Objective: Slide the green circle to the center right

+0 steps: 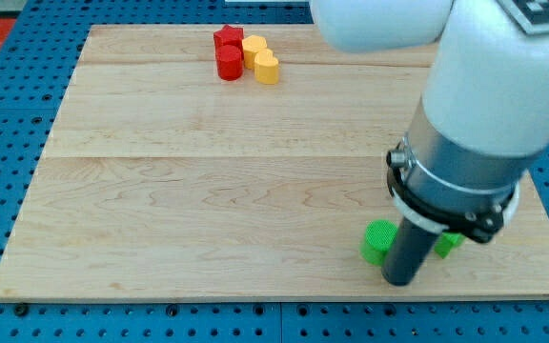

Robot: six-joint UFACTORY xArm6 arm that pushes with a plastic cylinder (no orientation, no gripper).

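The green circle (378,241) lies near the board's bottom right. My tip (399,282) rests on the board just right of it and slightly below, touching or almost touching its edge. A second green block (449,245), its shape mostly hidden behind the rod and arm, sits just right of the rod. The rod stands between the two green blocks.
A red star (227,39) and a red cylinder (229,64) sit at the top centre, with a yellow block (254,47) and a yellow heart (267,69) touching them on the right. The wooden board (208,191) lies on a blue surface. The big white arm covers the view's upper right.
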